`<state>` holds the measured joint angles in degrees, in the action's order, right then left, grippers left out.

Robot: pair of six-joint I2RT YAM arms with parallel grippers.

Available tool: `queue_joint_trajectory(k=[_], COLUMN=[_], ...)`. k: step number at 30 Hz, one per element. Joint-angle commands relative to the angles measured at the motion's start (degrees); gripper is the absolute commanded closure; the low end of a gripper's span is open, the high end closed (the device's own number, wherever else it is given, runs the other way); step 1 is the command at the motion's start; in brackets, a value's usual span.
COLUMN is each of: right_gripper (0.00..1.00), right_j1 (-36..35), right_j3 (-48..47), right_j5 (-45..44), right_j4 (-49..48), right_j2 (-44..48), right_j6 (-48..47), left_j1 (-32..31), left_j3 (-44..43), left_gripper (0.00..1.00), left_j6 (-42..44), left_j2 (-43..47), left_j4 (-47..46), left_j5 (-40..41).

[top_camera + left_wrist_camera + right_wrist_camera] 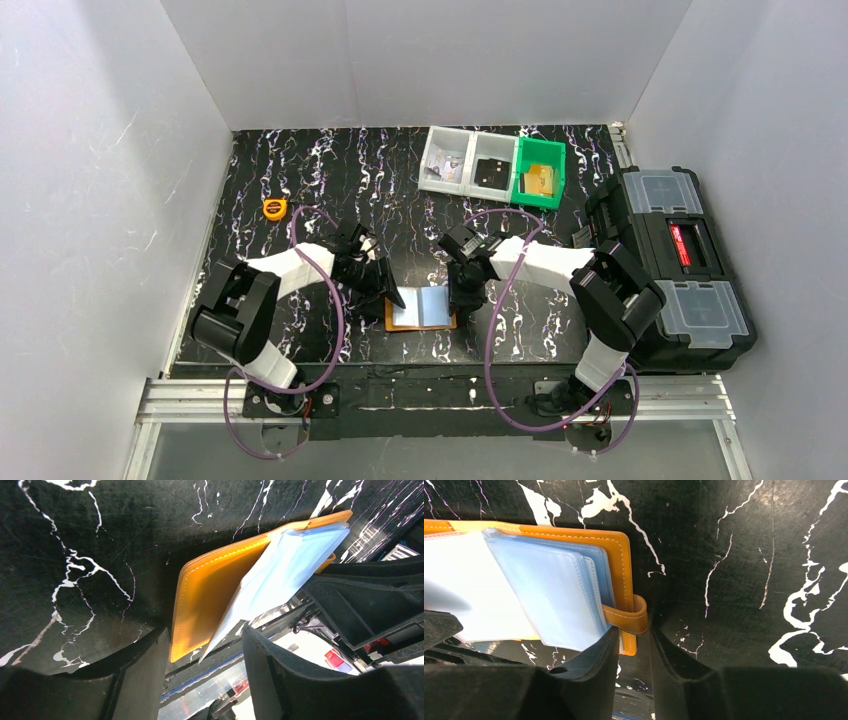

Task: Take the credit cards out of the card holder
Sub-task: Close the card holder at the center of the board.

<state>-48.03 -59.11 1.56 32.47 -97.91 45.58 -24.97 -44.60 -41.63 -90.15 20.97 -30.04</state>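
Right wrist view: your right pincer (635, 628) straddles the closure tab of the card holder (623, 560), but you cannot tell if it's clamped. Your left pincer (202, 632) gapes, unclenched, around the opposite edge. The holder lies open on the table (734, 555), with pale blue pockets (549, 590) fanned inside.

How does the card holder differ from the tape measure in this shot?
The card holder is flat, rectangular and lies open centre front; the tape measure is small, rounded and sits back left. The card holder shows pale blue pockets; the tape measure shows none. Both are orange.
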Motion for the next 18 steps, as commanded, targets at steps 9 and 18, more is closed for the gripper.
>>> queue_joint_trajectory(k=[9,18], right_gripper=[0.8,0.81], right_j1=[-0.1,-0.1], right_j3=[0.3,-1.5], right_j5=[1.1,5.5], right_j4=[-2.3,-5.5], right_j2=[-2.4,-3.8], right_j6=[0.9,1.2], left_j1=[-0.6,-5.0], left_j3=[0.0,-5.0], left_gripper=[0.6,0.55], left_j6=[-4.9,-7.7], left_j2=[6.5,7.8], left_j4=[-2.2,-2.6], left_j5=[-4.5,-4.6])
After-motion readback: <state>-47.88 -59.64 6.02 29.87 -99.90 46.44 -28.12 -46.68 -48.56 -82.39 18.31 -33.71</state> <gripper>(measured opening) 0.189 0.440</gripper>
